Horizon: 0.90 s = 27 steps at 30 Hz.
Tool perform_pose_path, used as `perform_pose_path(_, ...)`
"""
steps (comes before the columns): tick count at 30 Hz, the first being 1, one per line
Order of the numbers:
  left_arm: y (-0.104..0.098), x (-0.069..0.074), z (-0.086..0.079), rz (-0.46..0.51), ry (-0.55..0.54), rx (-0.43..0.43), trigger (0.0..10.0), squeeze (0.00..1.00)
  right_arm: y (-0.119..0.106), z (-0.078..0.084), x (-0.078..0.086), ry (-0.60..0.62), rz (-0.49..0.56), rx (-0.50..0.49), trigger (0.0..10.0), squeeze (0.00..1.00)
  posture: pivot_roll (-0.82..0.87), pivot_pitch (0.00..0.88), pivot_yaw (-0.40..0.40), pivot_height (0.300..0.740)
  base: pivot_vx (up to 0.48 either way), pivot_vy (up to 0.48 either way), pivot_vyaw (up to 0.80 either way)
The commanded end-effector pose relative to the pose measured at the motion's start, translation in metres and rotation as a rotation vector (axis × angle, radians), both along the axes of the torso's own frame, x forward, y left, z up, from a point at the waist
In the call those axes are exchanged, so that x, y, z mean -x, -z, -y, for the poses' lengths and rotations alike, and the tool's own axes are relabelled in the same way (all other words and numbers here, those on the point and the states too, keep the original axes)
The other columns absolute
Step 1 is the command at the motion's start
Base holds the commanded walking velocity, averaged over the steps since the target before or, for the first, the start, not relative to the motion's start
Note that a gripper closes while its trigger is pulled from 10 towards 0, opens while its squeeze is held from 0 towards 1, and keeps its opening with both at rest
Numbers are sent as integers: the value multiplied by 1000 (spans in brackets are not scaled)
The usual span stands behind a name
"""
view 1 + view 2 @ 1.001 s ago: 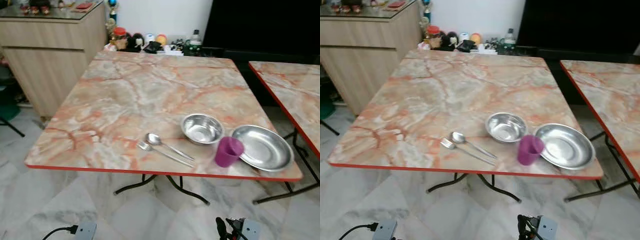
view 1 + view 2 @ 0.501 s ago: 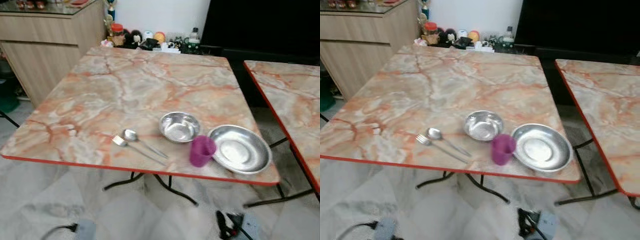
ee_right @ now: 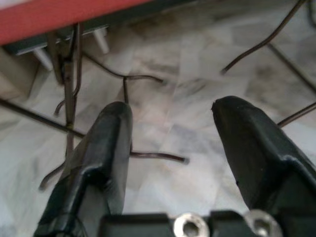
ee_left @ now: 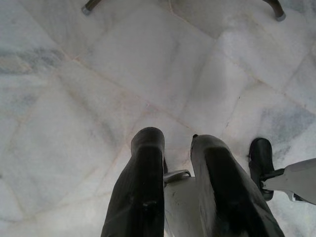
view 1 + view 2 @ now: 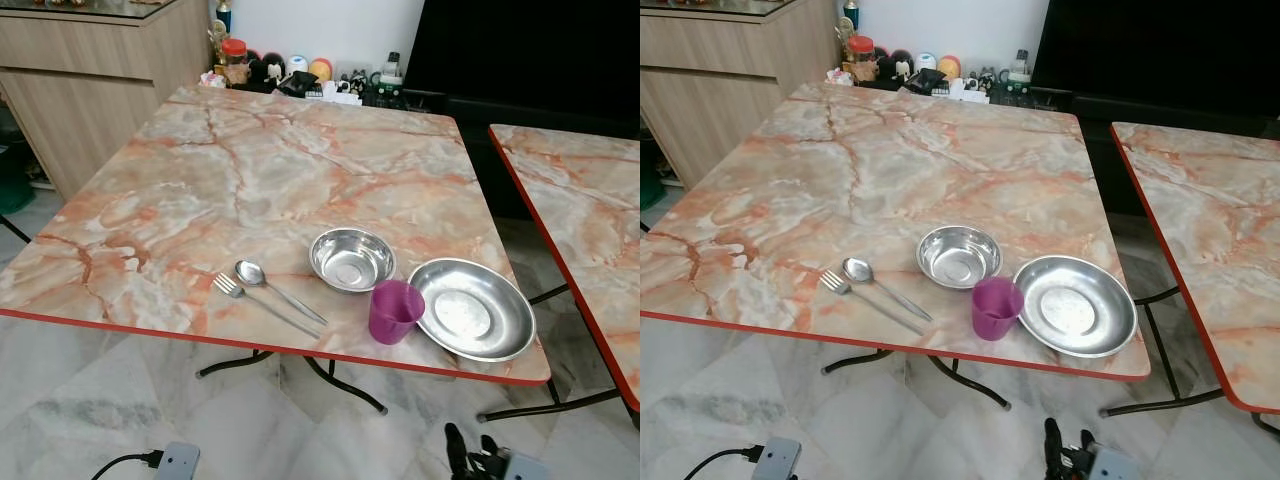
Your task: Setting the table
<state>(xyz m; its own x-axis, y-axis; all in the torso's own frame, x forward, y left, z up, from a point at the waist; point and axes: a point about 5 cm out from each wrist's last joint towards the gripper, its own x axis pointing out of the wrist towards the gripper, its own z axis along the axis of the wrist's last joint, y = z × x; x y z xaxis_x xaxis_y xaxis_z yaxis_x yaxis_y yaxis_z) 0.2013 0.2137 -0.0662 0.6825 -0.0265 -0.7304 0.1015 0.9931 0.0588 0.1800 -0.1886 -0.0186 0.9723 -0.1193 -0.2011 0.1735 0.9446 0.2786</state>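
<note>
Near the front right corner of the marble table [image 5: 250,160] a steel bowl [image 5: 351,259] sits upright, with a shallow steel plate [image 5: 471,308] to its right. A purple cup [image 5: 394,311] stands between them at the red edge. Left of the bowl lie a spoon [image 5: 275,287] and a fork [image 5: 262,303], side by side. My right gripper [image 3: 173,111] hangs low in front of the table, open and empty over the floor; its black fingers [image 5: 452,445] show at the bottom. My left gripper [image 4: 177,138] hangs over floor tiles, fingers slightly apart, holding nothing.
A second marble table [image 5: 585,200] stands to the right across a narrow gap. A wooden cabinet [image 5: 90,90] is at the far left. Jars and small items [image 5: 300,78] line the far side. Folding table legs [image 5: 340,375] stand on the tiled floor.
The whole picture has shifted, so the camera moved; the table now looks a little nearer and sharper. The dishes and cutlery lie where they were. Both arms still hang low.
</note>
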Motion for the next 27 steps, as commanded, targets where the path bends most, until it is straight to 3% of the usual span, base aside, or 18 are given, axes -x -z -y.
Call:
perform_pose_path(1, 5, 8, 1, -36, 18, -8, 10000, 0, -4, -2, 2, 23, 17, -22, 10000, 0, 55, 91, -82, 740, 0, 0, 0)
perform_pose_path(6, 6, 9, 1, -39, 20, -11, 10000, 0, -32, 5, -4, 59, 131, 3, 10000, 0, 55, 88, -84, 740, 0, 0, 0)
perform_pose_path(14, 6, 9, 2, -34, 14, -8, 10000, 0, -64, 7, -8, 55, 212, 55, 10000, 0, 50, 89, -83, 740, 0, 0, 0)
perform_pose_path(15, 6, 9, 2, -34, 13, -7, 10000, 0, -77, 12, -18, 78, 249, 47, 10000, 0, 45, 90, -83, 740, 0, 0, 0)
perform_pose_path(17, 6, 9, 2, -34, 13, -6, 10000, 0, -81, 15, -24, 86, 262, 44, 10000, 0, 45, 89, -83, 740, 0, 0, 0)
perform_pose_path(22, 6, 9, 3, -29, 6, 1, 10000, 0, -101, 37, -57, 189, 282, -16, 10000, 0, 61, 90, -86, 740, 0, 0, 0)
perform_pose_path(27, 6, 11, 2, -32, 0, -1, 10000, 0, -114, 37, -71, 172, 310, -37, 10000, 0, 69, 91, -92, 740, 0, 0, 0)
